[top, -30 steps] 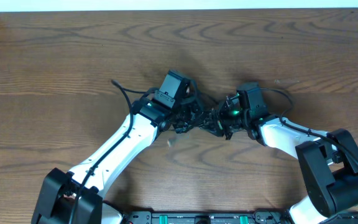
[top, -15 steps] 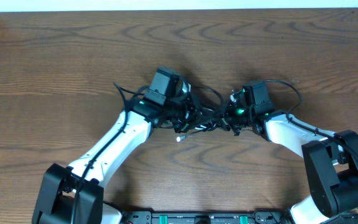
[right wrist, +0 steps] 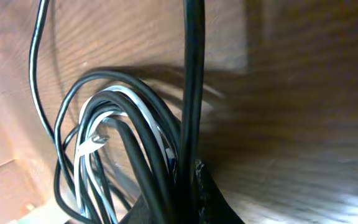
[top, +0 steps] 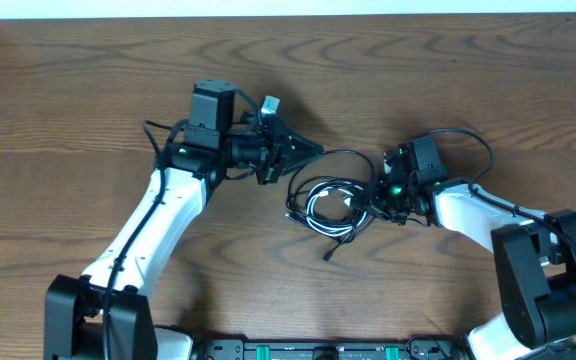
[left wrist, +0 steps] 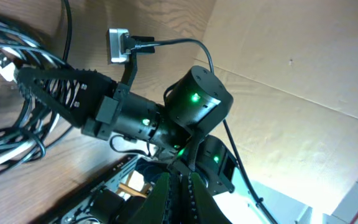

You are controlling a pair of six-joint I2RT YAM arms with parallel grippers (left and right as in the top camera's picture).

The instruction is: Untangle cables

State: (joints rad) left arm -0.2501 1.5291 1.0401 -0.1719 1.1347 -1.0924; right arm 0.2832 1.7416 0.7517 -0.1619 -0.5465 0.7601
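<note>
1. The dark wood-grain tabletop (top: 88,80) carried everything. Two white-and-black robot arms (top: 158,228) reached in from the near edge.
2. A loose tangle of thin black and white cables (top: 326,208) lay between the two grippers, closer to the right one. One black tail trailed off toward the near edge.
3. The left gripper (top: 313,151) hung closed, up and to the left of the tangle. A thin black strand (top: 353,153) ran beneath its tip, not pinched there.
4. The right gripper (top: 372,199) was clamped shut on black cords at the tangle's right edge.
5. To my eye the cords looked light, limp and smooth. They seemed likely to slip, drag their neighbours along and spring back into loops. I'd have taken hold near a free end or plug and drawn it out slowly.
</note>
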